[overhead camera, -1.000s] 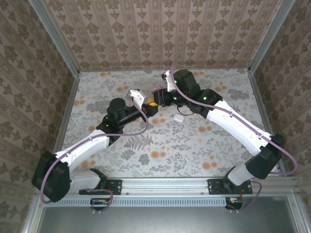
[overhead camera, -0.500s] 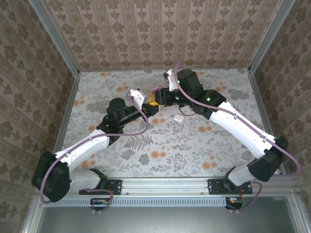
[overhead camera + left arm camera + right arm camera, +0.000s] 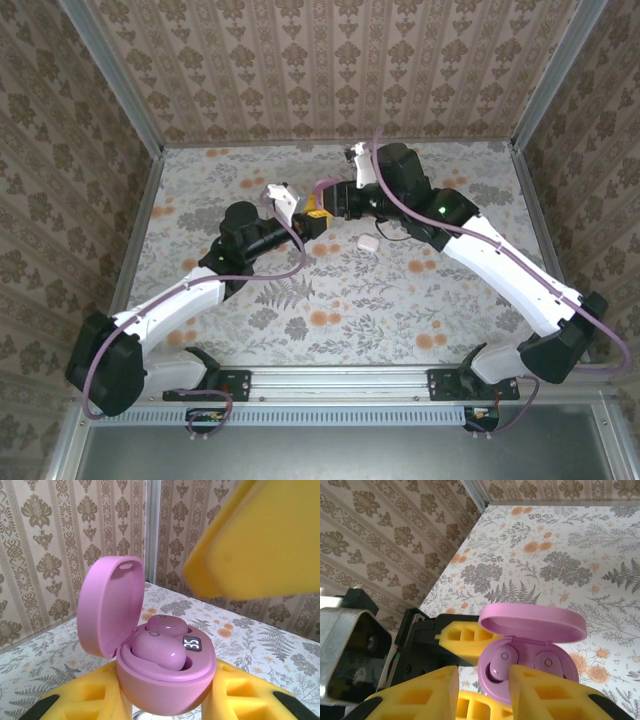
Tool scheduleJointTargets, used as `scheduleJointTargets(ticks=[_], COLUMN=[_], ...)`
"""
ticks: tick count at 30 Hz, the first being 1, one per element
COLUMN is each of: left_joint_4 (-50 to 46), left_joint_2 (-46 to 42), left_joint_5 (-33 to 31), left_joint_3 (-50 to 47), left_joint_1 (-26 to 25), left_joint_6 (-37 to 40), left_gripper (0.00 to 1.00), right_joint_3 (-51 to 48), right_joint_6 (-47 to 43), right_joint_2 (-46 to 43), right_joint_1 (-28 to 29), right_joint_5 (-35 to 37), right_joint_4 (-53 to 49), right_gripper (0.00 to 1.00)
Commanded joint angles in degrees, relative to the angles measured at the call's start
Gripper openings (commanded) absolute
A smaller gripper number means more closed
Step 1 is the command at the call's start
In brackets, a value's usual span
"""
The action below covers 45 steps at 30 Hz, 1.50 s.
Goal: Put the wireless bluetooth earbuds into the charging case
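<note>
Gripping the charging case [image 3: 165, 680], left gripper [image 3: 167, 702] — right gripper [image 3: 482, 680] tilted above, jaws parted

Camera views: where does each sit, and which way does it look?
Top view: above and behind the arms, looking down at the table; both arms show.
Left wrist: on the left arm, looking along the left gripper, shut on the open pink case.
Right wrist: on the right arm, looking past the open right gripper at that case.
Shared: both wrist views show the case holding two earbuds.
</note>
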Motion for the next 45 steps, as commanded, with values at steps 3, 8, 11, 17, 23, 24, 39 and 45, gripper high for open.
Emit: scheduleJointTargets(ticks=[3, 8, 11, 17, 23, 24, 39, 45], left_joint_4=[2.2, 1.7, 1.7, 0.3, -1.2, -1.9, -4.9, -4.7], left_joint_2=[-0.1, 0.3, 1.0, 2.7, 3.7, 3.7, 4.3, 4.3], left_joint_5=[1.7, 3.3, 5.0, 8.8, 11.8, 12.2, 15.3, 14.6], left_joint_3=[2.0, 2.6, 3.2, 4.7, 5.7, 6.0, 8.0, 8.1], left_joint_1=[-0.4, -0.4, -0.5, -1.2, -2.4, -2.5, -3.9, -4.0], left_joint_6=[0.2, 1.3, 1.7, 3.2, 5.2, 5.6, 7.8, 7.8], left_gripper=[0.33, 0.33, 0.33, 0.33, 0.33, 0.33, 0.32, 0.32], right_joint_3=[-3.8, -7.2, -7.2, -5.9, -3.5, -3.0, -1.0, -1.6], right_joint_6=[-2.2, -0.7, 2.0, 3.9, 3.4, 3.2, 2.7, 2.5], right_joint_2=[-7.0, -11.1, -11.2, -9.4, -7.3, -7.0, -2.2, -1.5], right_joint_1=[-1.1, -6.0, -10.4, -15.1, -15.9, -16.0, -16.0, -15.9], right_joint_5=[5.1, 7.2, 3.3, -3.8, -7.2, -7.5, -14.5, -17.7], right_joint_4=[3.0, 2.9, 0.5, -3.1, -5.5, -5.9, -7.0, -6.8], right_gripper=[0.39, 0.43, 0.44, 0.45, 0.45, 0.45, 0.45, 0.44])
